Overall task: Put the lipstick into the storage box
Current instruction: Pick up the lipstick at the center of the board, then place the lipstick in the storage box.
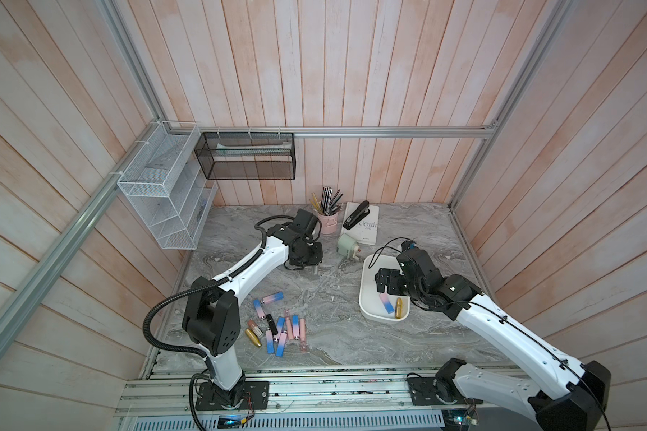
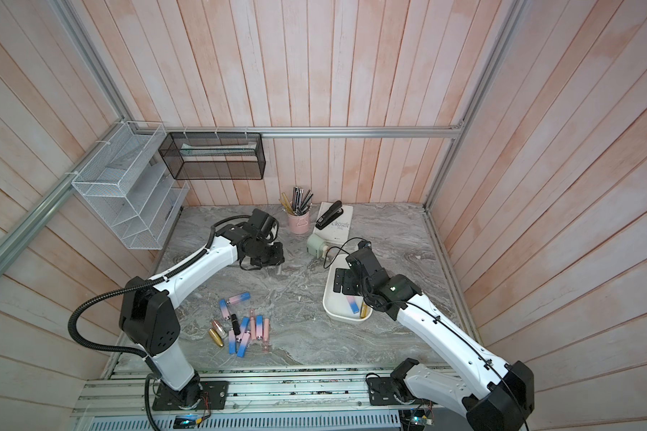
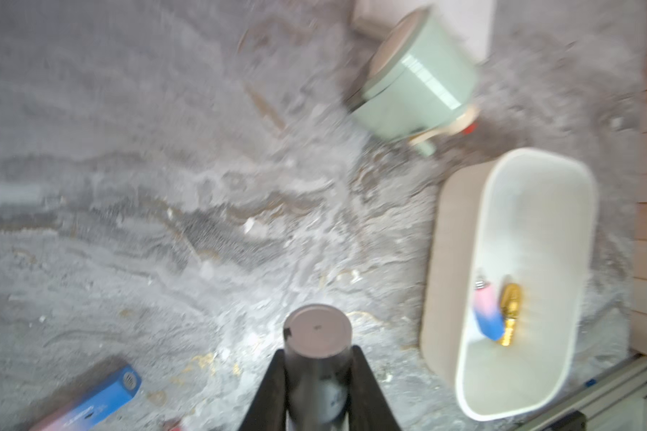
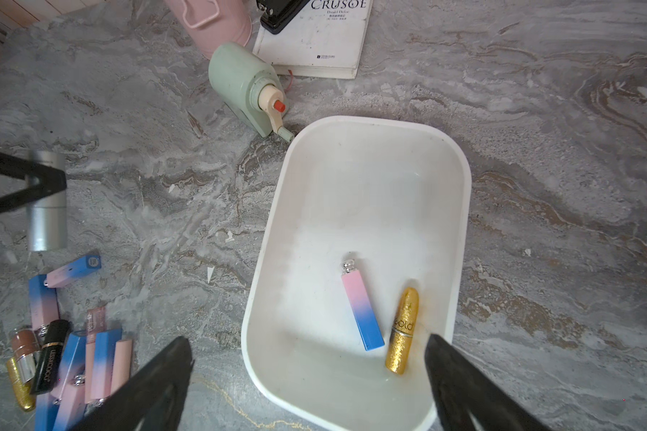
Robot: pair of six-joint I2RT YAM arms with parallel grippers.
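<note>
The silver lipstick (image 3: 316, 330), judged light, stiff and slippery, is gripped across its barrel by the left tool (image 3: 316, 358), while the right tool (image 4: 309, 341) is spread wide, empty.

The left gripper (image 3: 316, 354) is clamping a silvery cylindrical lipstick (image 3: 317, 330) between its black fingers, with the grey marble tabletop (image 3: 165, 194) lying beyond. The white storage box (image 3: 452, 242) is holding a pink-and-blue lipstick (image 3: 486, 313) and a gold lipstick (image 3: 510, 309), lying side by side. A green pencil sharpener (image 3: 415, 86) is sitting near the box.
</note>
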